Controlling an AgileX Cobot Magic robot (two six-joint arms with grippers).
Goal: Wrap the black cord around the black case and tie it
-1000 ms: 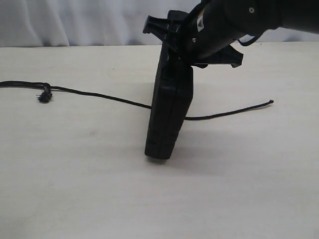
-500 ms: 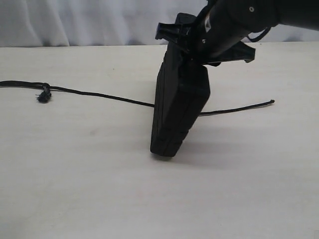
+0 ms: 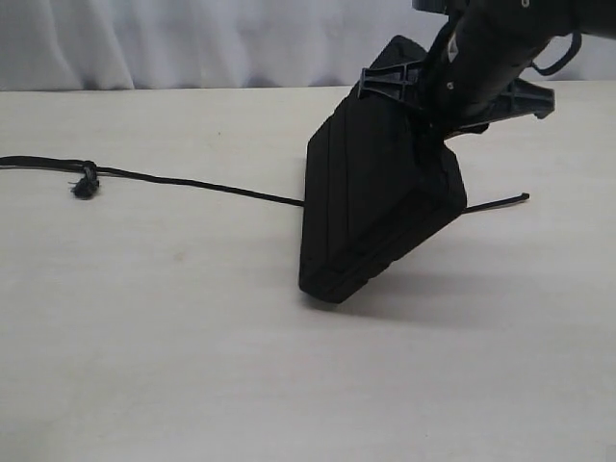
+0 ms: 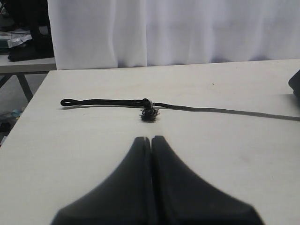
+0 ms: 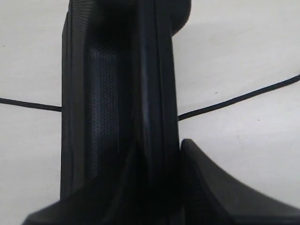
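Observation:
The black case stands tilted on its lower edge on the table, its top leaning to the right. My right gripper is shut on its upper end; in the right wrist view the case fills the gap in that gripper, with one finger against its side. The black cord lies flat, runs under the case and ends at the right. Its frayed knot and doubled loop lie ahead of my left gripper, which is shut, empty and apart from the cord.
A white curtain hangs behind the pale table. The table's left edge shows in the left wrist view, with another cluttered table beyond it.
The right gripper has swung to the right with the case's top, so the case went from nearly upright to leaning right. The cord and the left gripper have not moved.

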